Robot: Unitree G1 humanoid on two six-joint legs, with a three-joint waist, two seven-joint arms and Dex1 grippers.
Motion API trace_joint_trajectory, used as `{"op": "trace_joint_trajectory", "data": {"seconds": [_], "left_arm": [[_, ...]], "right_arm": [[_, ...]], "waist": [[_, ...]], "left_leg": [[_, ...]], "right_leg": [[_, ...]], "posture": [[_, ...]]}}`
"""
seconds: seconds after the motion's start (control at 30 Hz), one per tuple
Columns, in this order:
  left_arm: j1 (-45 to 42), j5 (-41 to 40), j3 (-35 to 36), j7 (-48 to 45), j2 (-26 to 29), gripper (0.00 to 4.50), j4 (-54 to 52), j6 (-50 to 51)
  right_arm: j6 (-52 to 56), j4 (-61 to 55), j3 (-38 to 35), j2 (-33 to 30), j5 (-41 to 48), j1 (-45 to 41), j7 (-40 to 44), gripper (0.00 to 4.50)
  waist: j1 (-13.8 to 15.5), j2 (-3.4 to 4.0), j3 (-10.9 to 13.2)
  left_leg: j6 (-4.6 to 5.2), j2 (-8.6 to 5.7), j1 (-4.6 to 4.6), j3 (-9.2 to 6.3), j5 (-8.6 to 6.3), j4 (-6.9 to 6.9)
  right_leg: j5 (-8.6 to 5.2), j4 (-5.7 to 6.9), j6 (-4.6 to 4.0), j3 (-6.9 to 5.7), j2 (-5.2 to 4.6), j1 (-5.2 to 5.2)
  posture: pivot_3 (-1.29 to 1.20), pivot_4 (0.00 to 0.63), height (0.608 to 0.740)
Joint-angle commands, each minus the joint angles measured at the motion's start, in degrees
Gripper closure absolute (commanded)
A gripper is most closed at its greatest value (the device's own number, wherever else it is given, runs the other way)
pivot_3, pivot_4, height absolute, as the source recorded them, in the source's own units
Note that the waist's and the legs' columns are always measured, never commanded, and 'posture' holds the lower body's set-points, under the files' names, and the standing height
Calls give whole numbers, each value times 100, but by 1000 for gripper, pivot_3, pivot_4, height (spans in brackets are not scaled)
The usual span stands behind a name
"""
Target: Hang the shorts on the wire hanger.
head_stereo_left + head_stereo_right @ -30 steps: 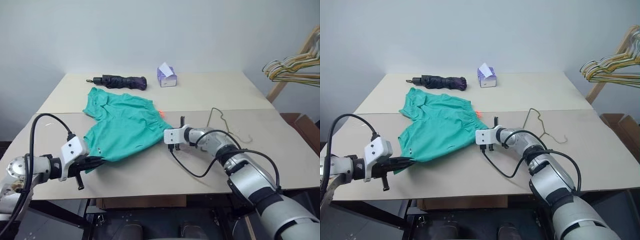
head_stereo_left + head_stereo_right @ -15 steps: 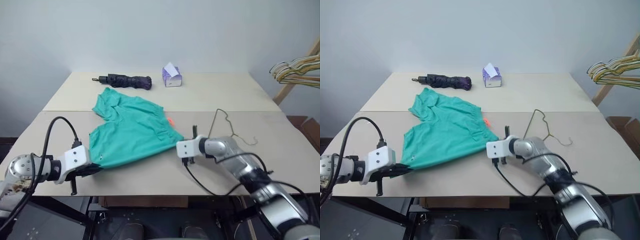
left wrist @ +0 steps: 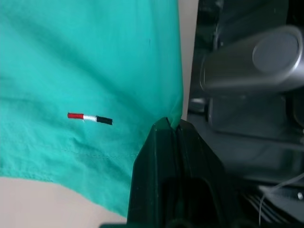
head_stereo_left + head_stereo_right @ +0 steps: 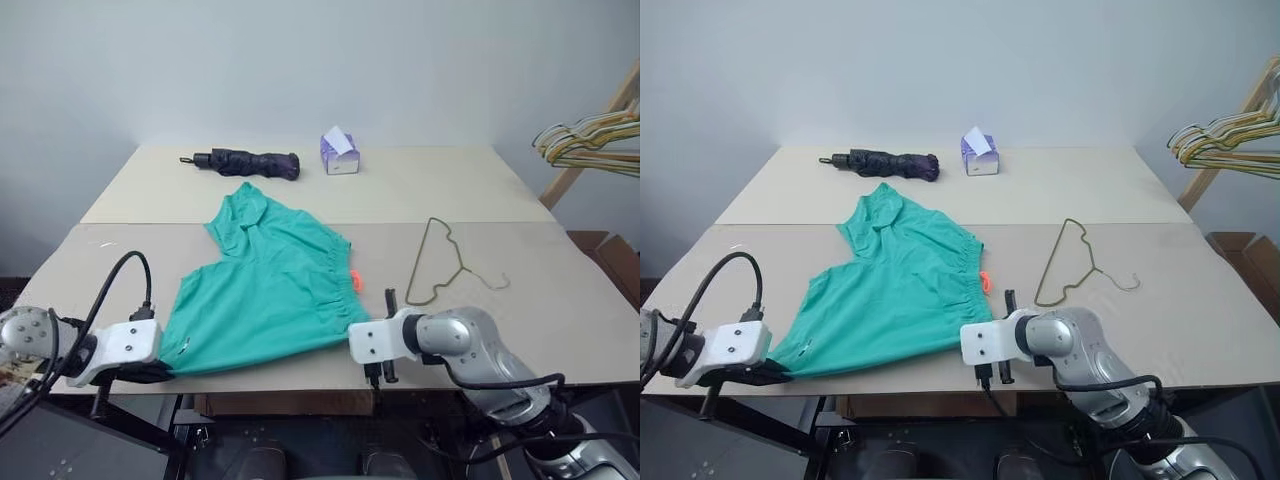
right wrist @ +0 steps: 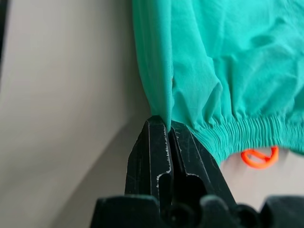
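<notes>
The teal-green shorts [image 4: 270, 295] lie spread on the front half of the table, their far leg folded toward the back. My left gripper [image 3: 171, 124] is shut on the near-left hem corner, beside a small red, white and black mark [image 3: 90, 117]. It sits at the table's front left edge [image 4: 158, 372]. My right gripper [image 5: 169, 124] is shut on the near-right waistband corner, close to the orange tag [image 5: 259, 156]. It rests near the front edge [image 4: 356, 335]. The wire hanger [image 4: 435, 284] lies flat to the right of the shorts, apart from both grippers.
A dark purple folded umbrella [image 4: 240, 162] and a small purple tissue box [image 4: 337, 155] sit at the back of the table. A bunch of pale hangers [image 4: 590, 140] hangs on a wooden stand at the far right. The table's front edge [image 4: 300, 382] runs just under both grippers.
Both grippers have drawn back toward the table's front edge, dragging the shorts nearer and flatter. The right arm has pulled back the most. The hanger has stayed put.
</notes>
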Motion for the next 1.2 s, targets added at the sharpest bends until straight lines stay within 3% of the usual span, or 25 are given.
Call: {"op": "trace_joint_trajectory", "data": {"seconds": [0.03, 0.3, 0.4, 0.5, 0.6, 0.63, 0.7, 0.77, 0.87, 1.03, 1.2], "left_arm": [[-66, 238, -70, 60, 134, 4500, 48, 344], [-305, 83, -206, 310, -215, 4500, -226, 543], [-1372, 390, -669, 462, -571, 4500, 165, 580], [-3822, 874, -801, 2078, -1945, 4500, 1431, 691], [-6270, 1805, -477, 5130, -3009, 4500, 3141, -115], [-6912, 1793, -185, 5912, -3255, 4500, 3424, -437], [-7545, 1086, 490, 6244, -3602, 4500, 3226, -577], [-7592, 498, 879, 5968, -3722, 4500, 2741, -770], [-7045, 54, 922, 5127, -3433, 4500, 2019, -427], [-5495, -509, 812, 3485, -2549, 4500, 1000, 175], [-3761, -821, 704, 1886, -1522, 4500, 349, 655]], "right_arm": [[-433, 430, -140, -267, -141, -84, -220, 4473], [-136, 505, -495, -230, 596, -330, 151, 4473], [331, 927, -814, 50, 1085, -1007, 222, 4473], [579, 2380, -1389, 872, 1100, -2616, -1037, 4473], [-16, 4078, -2120, 1481, 848, -4229, -3484, 4473], [-419, 4420, -2315, 1528, 739, -4626, -4293, 4473], [-1076, 4575, -2593, 1511, 689, -4994, -5216, 4473], [-1524, 4402, -2696, 1482, 708, -4991, -5550, 4473], [-1571, 4000, -2519, 1379, 701, -4550, -5275, 4473], [-1663, 3256, -1950, 1085, 597, -3440, -4387, 4473], [-2411, 2934, -1208, 508, 455, -2521, -3320, 4473]], "waist": [[2, -2, 1], [4, -3, 1], [17, -5, 2], [100, -9, 11], [144, -50, 20], [155, -73, 10], [125, -103, -21], [26, -91, -45], [-176, -63, -84], [-436, -64, -82], [-483, -56, -59]], "left_leg": [[0, 0, -1, 0, 0, 0], [0, 2, 0, 0, 0, 0], [0, 1, 6, -1, 1, 2], [-1, -5, 17, -5, 6, 4], [-7, -2, -5, -41, 23, 3], [-14, -4, -33, -44, 25, 3], [-87, -11, -152, -45, 61, -6], [-166, -17, -195, -28, 55, -5], [-116, -42, -175, 20, -2, -5], [-65, -77, -175, 47, -18, 30], [-26, -71, -119, 40, -4, 21]], "right_leg": [[0, 0, 1, 0, 0, 0], [0, 3, 1, 0, 2, 0], [1, 7, 1, 0, 3, 6], [3, 16, 2, -1, 4, 15], [58, 20, -59, -20, 15, -7], [64, 25, -62, -21, 11, -38], [74, 52, -63, -17, -10, -173], [74, 60, -62, -14, -27, -226], [72, 52, -60, -16, -66, -217], [46, 13, -1, -12, -103, -186], [57, 51, -11, -11, -86, -165]], "posture": [[130, 0, 740], [139, 0, 740], [136, 0, 740], [127, 0, 740], [120, 0, 740], [115, 0, 740], [109, 0, 740], [104, 0, 740], [103, 0, 740], [118, 0, 740], [128, 0, 740]]}}
